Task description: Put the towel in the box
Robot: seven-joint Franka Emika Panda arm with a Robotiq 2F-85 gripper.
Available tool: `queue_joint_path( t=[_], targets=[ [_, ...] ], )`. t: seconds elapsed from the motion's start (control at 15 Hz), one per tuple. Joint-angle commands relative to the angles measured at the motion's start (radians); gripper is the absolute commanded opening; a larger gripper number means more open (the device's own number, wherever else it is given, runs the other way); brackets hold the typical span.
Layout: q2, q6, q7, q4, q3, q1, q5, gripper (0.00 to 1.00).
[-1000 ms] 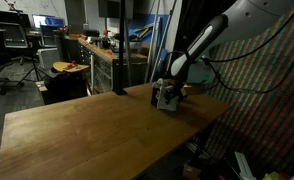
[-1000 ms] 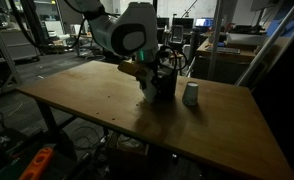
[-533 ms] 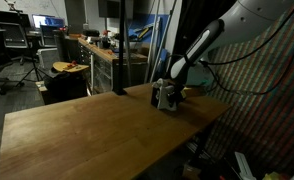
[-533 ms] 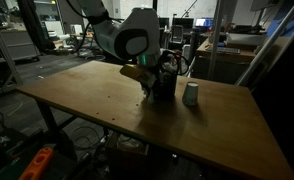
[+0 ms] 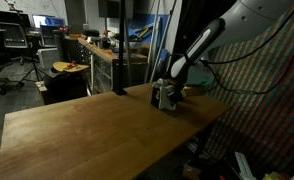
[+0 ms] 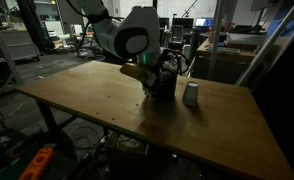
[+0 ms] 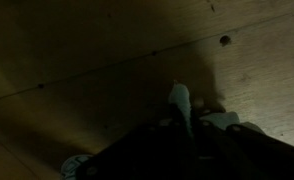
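The scene is very dark. My gripper [image 5: 167, 98] [image 6: 163, 88] is down on the wooden table [image 5: 97, 130] near its far edge, in both exterior views. In the wrist view a pale strip of towel [image 7: 179, 102] sticks out from between the dark fingers of the gripper [image 7: 184, 128], which is shut on it. More pale cloth shows to the right of the fingers [image 7: 225, 120]. The box is dark and stands right beside the gripper.
A small pale cup-shaped object [image 6: 191, 94] stands on the table beside the gripper. The table edge runs close behind the gripper. A dark post [image 5: 120, 50] rises at the table's back. Office chairs and a cluttered workbench [image 5: 92, 50] stand beyond.
The jaws have closed on the towel. The arm has stayed in the same place above the table.
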Motion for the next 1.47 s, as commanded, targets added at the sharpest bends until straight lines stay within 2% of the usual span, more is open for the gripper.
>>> queue_joint_path(
  t=[0.0,0.33,0.67,1.0,1.4],
  targets=[
    [-0.091,-0.038,0.015,-0.015,-0.015,0.003,-0.023,0.08],
    [-0.224,-0.1,0.058,0.003,-0.057,0.021,-0.098,0.07],
    [-0.306,-0.179,0.089,0.036,-0.057,0.029,-0.145,0.07],
    [-0.307,-0.178,0.071,0.037,-0.046,0.062,-0.108,0.07],
    [-0.278,-0.138,0.082,0.036,-0.037,0.096,-0.117,0.07]
  ],
)
